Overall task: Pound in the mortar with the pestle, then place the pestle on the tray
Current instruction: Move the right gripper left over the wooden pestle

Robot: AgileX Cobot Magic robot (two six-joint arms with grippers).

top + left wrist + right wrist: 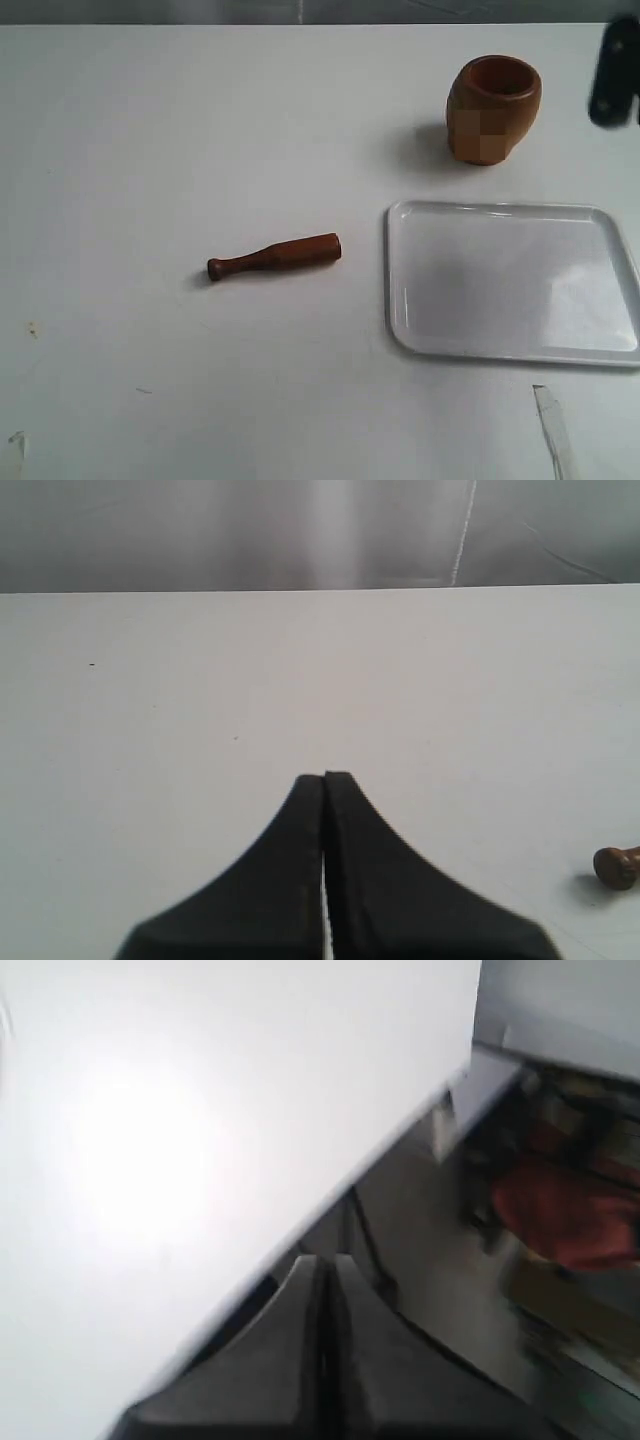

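Pestle (275, 256) is lying flat on the table (150, 150), just left of the tray (400, 330). Mortar (493, 108) is standing upright beyond the tray. Left gripper (325, 778) and right gripper (325, 1260) are both sitting pinched together, gripping nothing.

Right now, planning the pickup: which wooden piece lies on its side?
The pestle, flat on the table left of the tray; the mortar stands upright.

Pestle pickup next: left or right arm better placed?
Right, most likely. The pestle lies left of the tray, and its knob shows in the left wrist view, but the left gripper is holding still. The right gripper is already on the move, pestle still out of its view.
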